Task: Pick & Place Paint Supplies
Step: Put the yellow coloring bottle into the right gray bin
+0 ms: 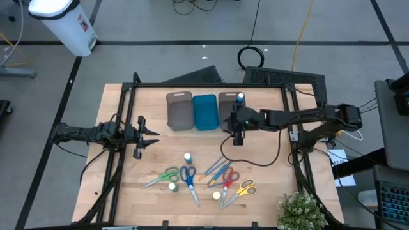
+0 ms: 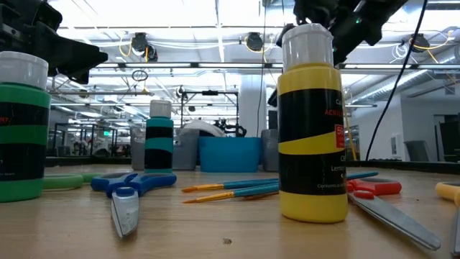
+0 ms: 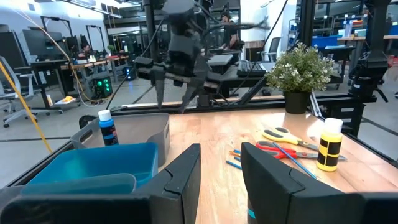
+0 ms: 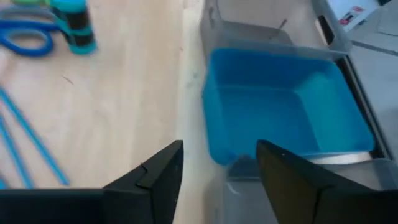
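From above, right gripper [image 1: 238,137] hangs just in front of the grey tray [image 1: 228,108] w/ a white-capped blue bottle [image 1: 240,98] standing in it; its wrist cam shows fingers apart, nothing between, blue tray [image 4: 280,106] ahead. Left gripper [image 1: 151,136] waits at table's left, fingers slightly apart, empty. Low view reads the yellow bottle [image 2: 311,126] upright amid scissors [image 1: 188,178] & brushes [image 1: 217,169] at the front.
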{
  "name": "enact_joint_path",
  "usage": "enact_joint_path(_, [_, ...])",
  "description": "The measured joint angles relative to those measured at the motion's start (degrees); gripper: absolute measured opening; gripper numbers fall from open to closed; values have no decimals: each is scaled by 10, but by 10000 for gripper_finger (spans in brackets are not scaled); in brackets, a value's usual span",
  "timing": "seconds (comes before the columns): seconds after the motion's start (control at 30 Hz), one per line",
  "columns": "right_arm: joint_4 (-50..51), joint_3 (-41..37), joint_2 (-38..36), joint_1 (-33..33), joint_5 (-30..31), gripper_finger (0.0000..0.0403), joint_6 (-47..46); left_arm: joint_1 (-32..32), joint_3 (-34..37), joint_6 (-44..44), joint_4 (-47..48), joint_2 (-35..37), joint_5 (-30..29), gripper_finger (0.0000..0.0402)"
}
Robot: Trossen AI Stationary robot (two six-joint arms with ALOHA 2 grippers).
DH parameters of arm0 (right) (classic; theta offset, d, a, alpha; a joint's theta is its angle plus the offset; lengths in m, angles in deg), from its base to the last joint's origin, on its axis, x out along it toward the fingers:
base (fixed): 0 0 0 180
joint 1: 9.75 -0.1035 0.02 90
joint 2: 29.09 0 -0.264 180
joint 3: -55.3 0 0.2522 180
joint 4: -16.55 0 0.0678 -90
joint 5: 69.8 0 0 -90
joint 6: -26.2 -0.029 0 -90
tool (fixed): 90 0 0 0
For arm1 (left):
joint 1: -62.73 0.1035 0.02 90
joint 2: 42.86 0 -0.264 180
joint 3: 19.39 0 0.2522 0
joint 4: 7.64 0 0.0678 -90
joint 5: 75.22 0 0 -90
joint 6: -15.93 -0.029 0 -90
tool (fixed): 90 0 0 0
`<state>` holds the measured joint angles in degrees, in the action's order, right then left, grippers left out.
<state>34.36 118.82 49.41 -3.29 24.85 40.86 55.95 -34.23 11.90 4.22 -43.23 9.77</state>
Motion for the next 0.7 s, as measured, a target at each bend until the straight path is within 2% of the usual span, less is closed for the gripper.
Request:
enact_joint_path(0.47, [-21, 9, -14, -149, 0, 285, -123, 0, 0, 0, 0, 0, 0, 124])
enact_joint_path(0.7, [-50, 25, -5, -255, 15, 296, -219, 0, 0, 0, 0, 0, 0, 124])
